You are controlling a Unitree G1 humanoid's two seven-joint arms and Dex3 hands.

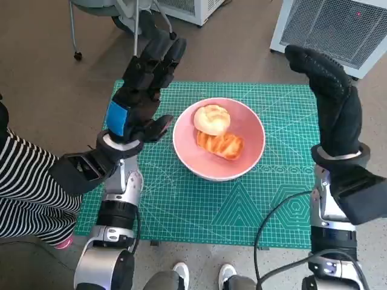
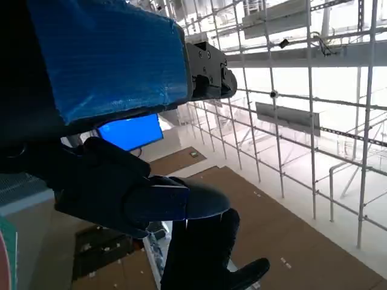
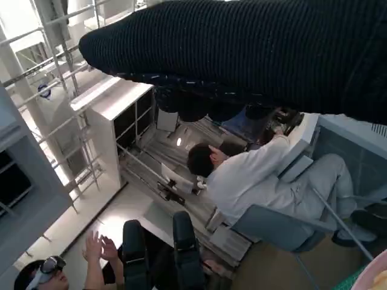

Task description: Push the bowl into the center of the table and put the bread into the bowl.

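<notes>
Head view: a pink bowl (image 1: 219, 140) stands near the middle of the green cutting mat (image 1: 181, 205) covering the bench, holding two pieces of bread, a round pale roll (image 1: 211, 119) lying against a browner, ridged piece (image 1: 221, 145). The left robot hand (image 1: 140, 90) (blue tape on its back) is raised just beside the bowl's left rim, released, fingers extended and grasping nothing; the right robot hand (image 1: 326, 96) is raised upright at the mat's right side, apart from the bowl, likewise released and empty. A person in a white top (image 3: 254, 175) sits in the right wrist view, and a striped sleeve (image 1: 30, 187) shows at the head view's left edge.
</notes>
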